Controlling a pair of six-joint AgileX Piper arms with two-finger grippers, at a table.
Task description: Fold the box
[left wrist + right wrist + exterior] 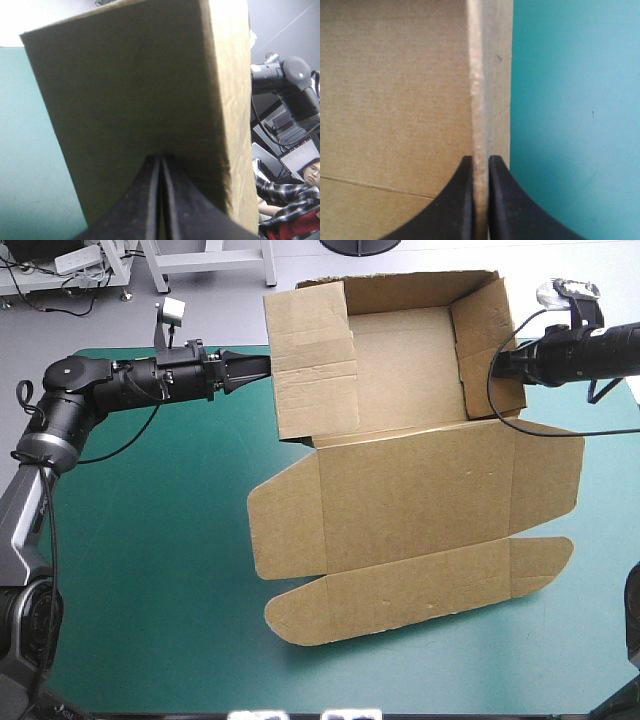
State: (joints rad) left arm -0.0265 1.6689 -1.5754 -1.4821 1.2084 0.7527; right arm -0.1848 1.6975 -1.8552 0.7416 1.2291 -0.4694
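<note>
**High view.** Brown box on teal-green bench, lying from centre toward 12 o'clock. Stands as an open tray in the far half, with walls up at 9, 12 and 3 o'clock. Lies flat in the near half, with lid and rounded flaps spread toward 6 o'clock. Left hand at the tray's 9 o'clock wall, right hand at its 3 o'clock wall, both near the upper edge.

**Left wrist view.** Left hand fully closed, black fingers against the wall of the box. Faces upright board straight ahead.

**Right wrist view.** Right hand nearly closed, clamped on the wall edge of the box. Bare bench just beside.

**Step in hand, as judged.** Raising and tucking of the side walls, with the lid untouched.

**Next move.** Probably calls for turning both wall panels inward and down together, evenly, and seating them against the tray floor without skewing the base.
</note>
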